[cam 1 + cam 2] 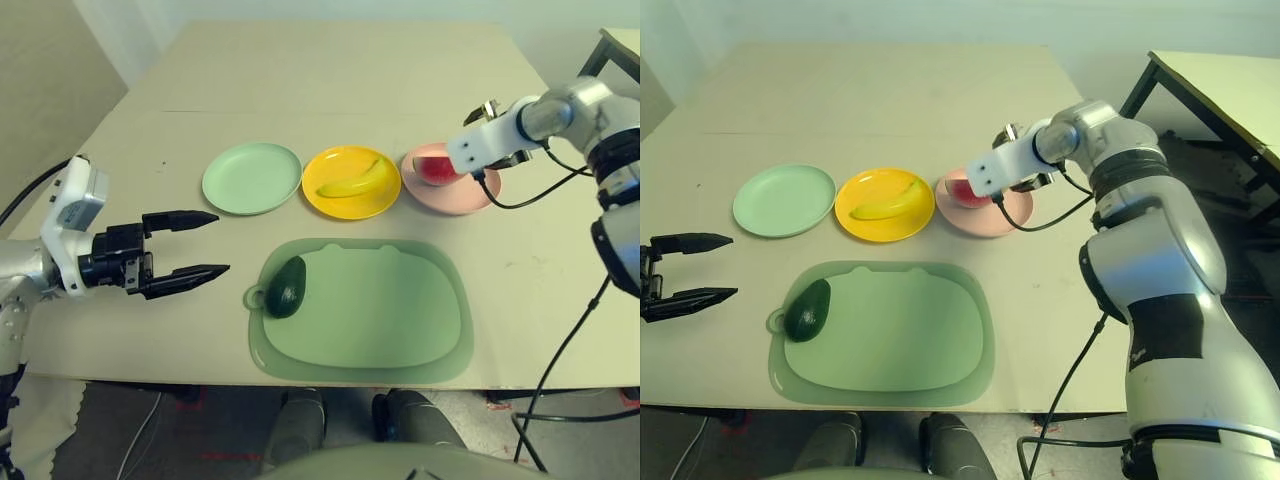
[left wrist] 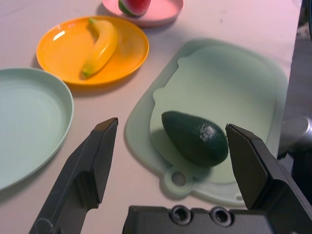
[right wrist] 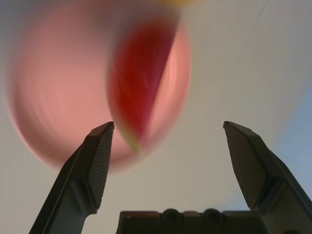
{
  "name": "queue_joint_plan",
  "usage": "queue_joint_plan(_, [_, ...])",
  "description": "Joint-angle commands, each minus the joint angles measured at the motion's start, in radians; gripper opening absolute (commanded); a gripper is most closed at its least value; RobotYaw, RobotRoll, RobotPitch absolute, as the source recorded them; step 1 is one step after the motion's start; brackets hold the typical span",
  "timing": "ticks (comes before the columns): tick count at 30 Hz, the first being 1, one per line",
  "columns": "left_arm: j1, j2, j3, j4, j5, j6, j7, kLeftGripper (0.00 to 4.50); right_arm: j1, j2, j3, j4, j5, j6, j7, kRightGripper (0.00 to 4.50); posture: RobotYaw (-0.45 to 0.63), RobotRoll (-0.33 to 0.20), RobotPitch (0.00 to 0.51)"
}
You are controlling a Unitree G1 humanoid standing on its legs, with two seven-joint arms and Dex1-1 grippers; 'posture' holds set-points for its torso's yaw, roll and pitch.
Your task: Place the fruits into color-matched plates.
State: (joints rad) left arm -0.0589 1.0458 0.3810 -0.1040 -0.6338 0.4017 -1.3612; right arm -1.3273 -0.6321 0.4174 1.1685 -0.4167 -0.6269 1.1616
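Avocado (image 1: 286, 286) first: we see it lying on the large green mat (image 1: 400, 310), at the mat's left end beside the loop tab, nearest the front edge of the table (image 1: 300, 80). Our left gripper (image 1: 205, 243) hangs over the table's left side, near the mat but apart from it, its two black fingers spread wide and holding nothing; the avocado sits framed between them in the left wrist view without contact.

Farther back we find three plates in a row. Mint green plate (image 1: 252, 177) on the left carries nothing. Yellow plate (image 1: 351, 182) in the middle holds the banana (image 1: 352, 182). Pink plate (image 1: 450, 180) on the right holds the watermelon wedge (image 1: 434, 168), and the right arm's white wrist covers part of both. In the right wrist view the wedge and plate are smeared, so we cannot make out the rind. Our right gripper (image 3: 165, 146) hovers above that plate, fingers wide apart, touching nothing.
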Motion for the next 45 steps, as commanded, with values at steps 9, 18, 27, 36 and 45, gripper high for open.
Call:
queue_joint_plan(9, [-0.05, 0.06, -0.188, 0.145, 0.367, -0.433, -0.005, 4.5, 0.638, -0.007, -0.277, -0.841, 0.595, 0.619, 0.238, 4.49, 0.08, 0.0, 0.096])
queue_joint_plan(18, [-0.181, 0.06, -0.318, 0.235, 0.524, -0.796, -0.007, 4.5, 0.951, 0.025, -0.314, -1.108, 0.812, 0.648, 0.318, 4.49, 0.08, 0.0, 0.094])
queue_joint_plan(27, [-0.367, 0.027, -0.462, 0.29, 0.571, -1.085, -0.028, 4.5, 1.035, 0.014, -0.276, -1.014, 0.772, 0.567, 0.36, 4.49, 0.08, 0.0, 0.088])
queue_joint_plan(36, [-0.477, 0.013, -0.593, 0.249, 0.517, -1.184, -0.119, 4.5, 1.063, 0.035, -0.266, -1.031, 0.782, 0.561, 0.338, 4.49, 0.05, 0.0, 0.079])
queue_joint_plan(45, [-0.522, -0.025, -0.7, 0.23, 0.488, -1.238, -0.184, 4.5, 1.095, 0.056, -0.289, -1.137, 0.883, 0.758, 0.276, 4.49, 0.06, 0.0, 0.076])
